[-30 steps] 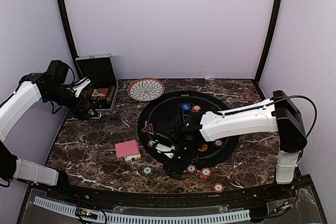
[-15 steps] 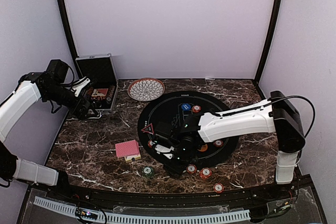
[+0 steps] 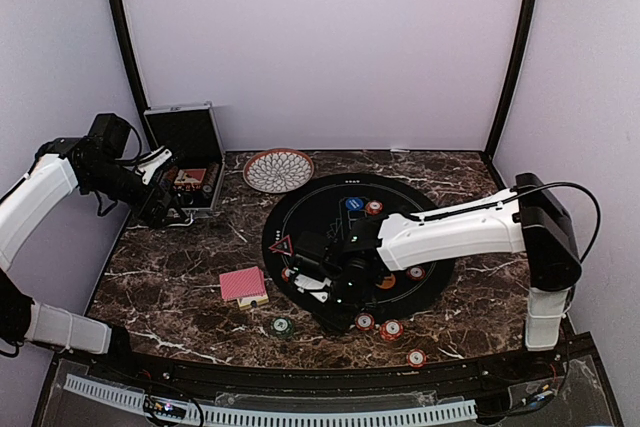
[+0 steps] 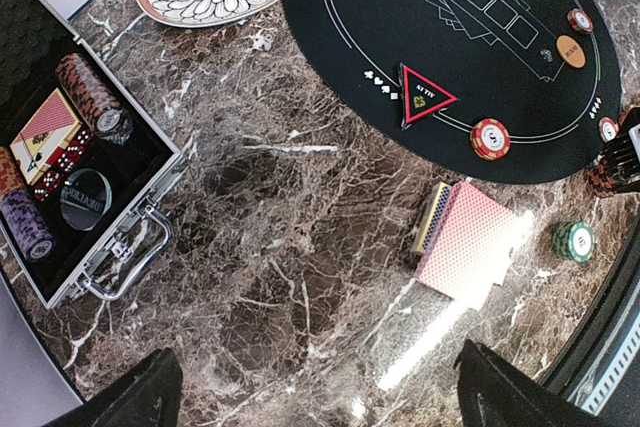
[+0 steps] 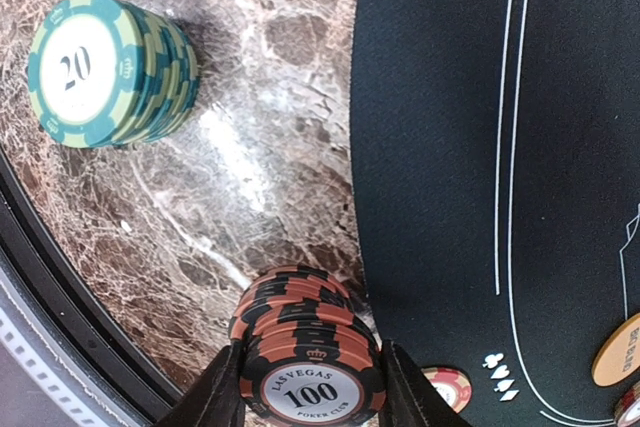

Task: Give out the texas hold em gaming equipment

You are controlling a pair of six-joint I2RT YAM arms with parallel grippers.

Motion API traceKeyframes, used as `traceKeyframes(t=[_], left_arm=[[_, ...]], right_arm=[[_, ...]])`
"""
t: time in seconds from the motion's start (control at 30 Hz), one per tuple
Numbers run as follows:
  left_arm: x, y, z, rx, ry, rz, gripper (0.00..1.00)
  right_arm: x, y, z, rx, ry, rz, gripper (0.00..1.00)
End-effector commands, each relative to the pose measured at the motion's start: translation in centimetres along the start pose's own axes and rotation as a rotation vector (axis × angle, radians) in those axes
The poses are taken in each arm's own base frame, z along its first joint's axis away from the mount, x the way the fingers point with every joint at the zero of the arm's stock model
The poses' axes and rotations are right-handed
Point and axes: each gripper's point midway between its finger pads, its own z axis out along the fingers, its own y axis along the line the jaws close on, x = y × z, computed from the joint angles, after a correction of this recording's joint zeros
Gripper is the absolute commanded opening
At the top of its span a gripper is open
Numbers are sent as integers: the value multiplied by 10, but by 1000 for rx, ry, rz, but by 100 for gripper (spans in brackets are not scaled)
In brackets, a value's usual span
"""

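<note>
My right gripper point(image 5: 312, 387) is shut on a stack of black-and-orange "100" chips point(image 5: 305, 332) at the near-left edge of the black felt mat point(image 3: 330, 217). From above, the right gripper point(image 3: 325, 292) hides this stack. A green "20" chip stack point(image 5: 100, 72) stands apart on the marble point(image 3: 280, 326). The red-backed card deck point(image 3: 243, 285) lies left of the mat. The red triangle marker point(image 3: 282, 245), blue button point(image 3: 352, 204), orange button point(image 3: 386, 282) and a red chip point(image 3: 373, 208) lie on the mat. My left gripper point(image 4: 320, 407) is open and empty, high over the marble near the case.
The open silver-edged case point(image 3: 190, 162) at the far left holds chips, cards and dice point(image 4: 60, 177). The patterned bowl point(image 3: 278, 169) sits behind the mat. Red chips point(image 3: 391, 329) lie near the table's front edge, one point(image 3: 416, 357) close to the rim.
The right gripper has narrowed around the chip stack. The left arm has not moved.
</note>
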Motion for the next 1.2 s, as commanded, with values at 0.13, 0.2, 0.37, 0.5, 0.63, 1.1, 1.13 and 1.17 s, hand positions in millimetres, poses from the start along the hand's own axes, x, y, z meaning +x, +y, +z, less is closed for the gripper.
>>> traceKeyframes(t=[0.13,0.2,0.37,0.5,0.63,1.1,1.13,1.17], left_arm=[[-5,-5,-8,8,-17,11,99],[-5,-5,-8,8,-17,12,99],[-4,-5,-8,6,-16,13,99],[-5,-5,-8,8,-18,12,99],[-4,-5,-8,7,-15,12,99],[-4,-5,-8,8,-15,12,99],[-4,-5,-8,8,-14,13,99],[-4,-5,-9,7,-15,14,99]], right_arm=[[-11,9,-26,-20,-56,-5,42],[-12,10,-29,-23,-59,-4,40],[-15,11,-38,-27,-70,-10,39],[-16,11,-39,-26,-67,-14,39],[-21,6,-43,2,-80,-13,36],[-96,-63,-37,43,-200,121,34],[-101,-68,-35,45,-208,129,34],[-107,-72,-33,44,-218,138,34]])
